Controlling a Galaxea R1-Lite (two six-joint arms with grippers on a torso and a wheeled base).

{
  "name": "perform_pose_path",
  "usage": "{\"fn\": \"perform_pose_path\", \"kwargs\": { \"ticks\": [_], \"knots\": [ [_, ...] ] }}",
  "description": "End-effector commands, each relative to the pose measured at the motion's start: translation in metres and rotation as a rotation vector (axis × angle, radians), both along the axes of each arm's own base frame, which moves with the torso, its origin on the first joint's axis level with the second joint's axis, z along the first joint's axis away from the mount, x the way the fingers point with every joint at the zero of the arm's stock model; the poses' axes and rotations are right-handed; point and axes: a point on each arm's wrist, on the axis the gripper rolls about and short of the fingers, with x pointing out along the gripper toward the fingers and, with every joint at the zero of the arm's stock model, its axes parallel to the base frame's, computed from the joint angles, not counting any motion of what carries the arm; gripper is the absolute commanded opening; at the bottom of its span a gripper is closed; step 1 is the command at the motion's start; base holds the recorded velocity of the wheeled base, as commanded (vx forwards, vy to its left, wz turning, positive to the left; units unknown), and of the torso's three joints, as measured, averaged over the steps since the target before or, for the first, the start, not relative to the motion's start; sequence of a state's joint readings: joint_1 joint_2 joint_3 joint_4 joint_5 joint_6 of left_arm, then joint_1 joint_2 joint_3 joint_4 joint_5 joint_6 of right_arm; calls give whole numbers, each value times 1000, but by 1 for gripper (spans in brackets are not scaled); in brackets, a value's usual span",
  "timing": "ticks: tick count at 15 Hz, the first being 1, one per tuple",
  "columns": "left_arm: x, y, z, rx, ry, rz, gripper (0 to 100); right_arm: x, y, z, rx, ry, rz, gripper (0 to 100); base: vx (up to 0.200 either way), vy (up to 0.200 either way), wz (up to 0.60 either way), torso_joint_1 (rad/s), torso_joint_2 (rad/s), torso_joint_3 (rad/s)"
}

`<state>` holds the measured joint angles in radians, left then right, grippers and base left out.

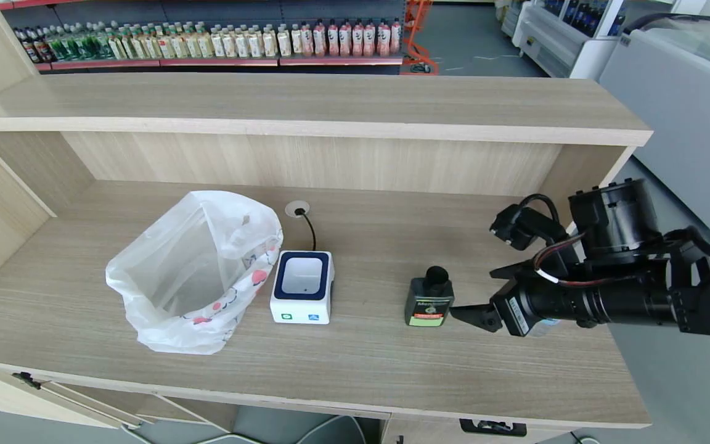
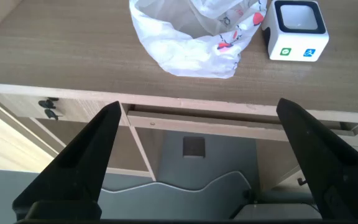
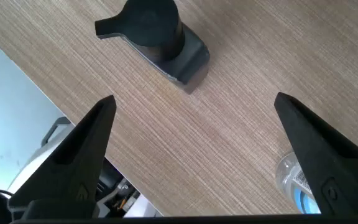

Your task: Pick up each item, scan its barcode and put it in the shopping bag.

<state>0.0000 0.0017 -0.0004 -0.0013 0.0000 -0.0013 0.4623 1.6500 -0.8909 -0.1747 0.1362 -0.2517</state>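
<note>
A dark bottle (image 1: 429, 300) with a black trigger cap and green label stands on the wooden counter (image 1: 355, 357), right of the white and blue barcode scanner (image 1: 302, 287). The open white shopping bag (image 1: 191, 271) stands left of the scanner. My right gripper (image 1: 481, 295) hovers open just right of the dark bottle (image 3: 160, 40), its fingers (image 3: 82, 162) spread over bare counter and holding nothing. A clear bottle with a blue label (image 3: 298, 183) lies under the right arm, mostly hidden. My left gripper (image 2: 199, 109) is open, in front of the counter's front edge.
A raised wooden shelf (image 1: 306, 105) walls the back of the counter, and side panels close it on the left. A cable (image 1: 309, 229) runs from the scanner to a hole behind it. The bag (image 2: 191, 37) and scanner (image 2: 294, 28) sit back from the front edge.
</note>
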Motion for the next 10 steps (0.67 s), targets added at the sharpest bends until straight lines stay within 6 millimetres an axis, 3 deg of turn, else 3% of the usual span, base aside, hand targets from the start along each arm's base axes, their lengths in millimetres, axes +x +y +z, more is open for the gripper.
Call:
{"fn": "perform_pose_path", "kwargs": {
  "ticks": [1, 6, 10],
  "knots": [
    [0, 0, 0, 0, 0, 0, 100, 11, 7, -25, -34, 32, 15, 100, 0, 0, 0, 0, 0, 0],
    [0, 0, 0, 0, -2, 0, 100, 34, 24, -45, -22, -17, 36, 100, 0, 0, 0, 0, 0, 0],
    [0, 0, 0, 0, 0, 0, 100, 51, 50, -62, 29, -114, 79, 100, 0, 0, 0, 0, 0, 0]
  ]
}}
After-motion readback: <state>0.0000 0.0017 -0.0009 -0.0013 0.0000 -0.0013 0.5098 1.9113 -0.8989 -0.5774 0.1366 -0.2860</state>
